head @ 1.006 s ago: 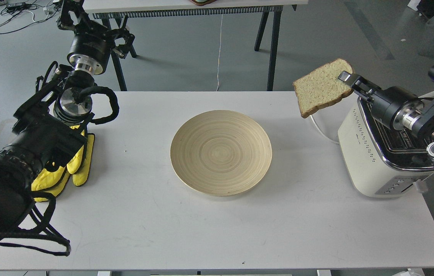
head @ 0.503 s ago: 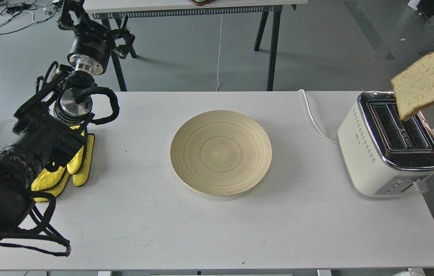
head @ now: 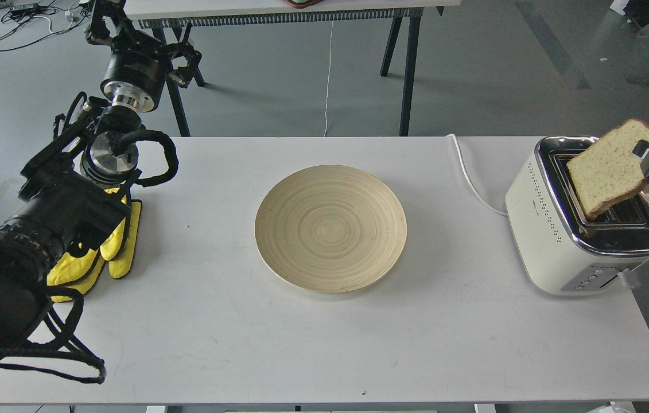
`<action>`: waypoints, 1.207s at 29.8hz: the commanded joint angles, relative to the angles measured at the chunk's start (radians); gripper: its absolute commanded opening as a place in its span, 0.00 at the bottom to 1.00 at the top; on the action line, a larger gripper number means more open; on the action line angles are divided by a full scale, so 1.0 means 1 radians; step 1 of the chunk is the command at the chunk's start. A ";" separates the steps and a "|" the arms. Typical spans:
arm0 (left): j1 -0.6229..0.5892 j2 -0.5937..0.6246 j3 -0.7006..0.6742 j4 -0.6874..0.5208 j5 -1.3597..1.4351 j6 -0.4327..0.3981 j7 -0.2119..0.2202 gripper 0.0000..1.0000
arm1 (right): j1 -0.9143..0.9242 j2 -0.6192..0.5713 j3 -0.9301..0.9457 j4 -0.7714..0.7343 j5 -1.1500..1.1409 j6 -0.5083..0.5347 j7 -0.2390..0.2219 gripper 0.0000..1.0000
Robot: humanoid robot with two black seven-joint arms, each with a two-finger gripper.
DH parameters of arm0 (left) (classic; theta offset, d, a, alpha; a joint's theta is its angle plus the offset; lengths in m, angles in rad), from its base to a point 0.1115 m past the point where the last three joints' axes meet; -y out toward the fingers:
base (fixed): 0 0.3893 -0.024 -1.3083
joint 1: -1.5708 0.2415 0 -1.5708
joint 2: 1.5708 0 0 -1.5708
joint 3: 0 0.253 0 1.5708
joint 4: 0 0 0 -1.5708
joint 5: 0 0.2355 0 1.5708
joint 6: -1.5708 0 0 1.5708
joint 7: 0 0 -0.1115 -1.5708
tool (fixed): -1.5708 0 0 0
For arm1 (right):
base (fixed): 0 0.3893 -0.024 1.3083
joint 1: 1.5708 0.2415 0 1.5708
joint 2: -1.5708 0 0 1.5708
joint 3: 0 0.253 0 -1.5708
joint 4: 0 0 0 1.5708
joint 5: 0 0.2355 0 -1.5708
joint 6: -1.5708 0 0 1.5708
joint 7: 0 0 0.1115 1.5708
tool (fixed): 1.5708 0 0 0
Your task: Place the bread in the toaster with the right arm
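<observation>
The bread (head: pixel 608 169), a pale tan slice with brown crust, hangs tilted over the toaster (head: pixel 554 241), its lower corner at the left slot of the chrome top. My right gripper (head: pixel 648 160) comes in from the right edge and is shut on the slice's upper right corner; most of the right arm is out of view. The toaster is cream-white and stands at the table's right end. My left gripper (head: pixel 146 40) is raised past the table's far left corner; it is open.
A round bamboo plate (head: pixel 330 228) lies mid-table. Yellow gloves lie under my left arm at the left. The toaster's white cord (head: pixel 470 183) runs toward the table's back edge. Another table's legs (head: pixel 407 69) stand behind.
My right gripper has carried the bread from left of the toaster, up and across to its right, then down; the slice's lower corner now meets the left slot.
</observation>
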 commanded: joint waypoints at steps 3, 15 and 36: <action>0.000 0.000 0.000 0.000 -0.001 0.000 0.000 1.00 | -0.024 0.009 0.001 -0.001 0.002 0.000 0.003 0.35; 0.000 -0.003 0.001 0.000 0.000 0.000 0.000 1.00 | -0.021 0.109 0.131 -0.027 0.078 -0.015 0.115 0.96; 0.000 -0.003 -0.002 0.000 -0.001 0.000 0.000 1.00 | -0.061 0.719 0.659 -0.460 0.919 0.050 0.235 0.99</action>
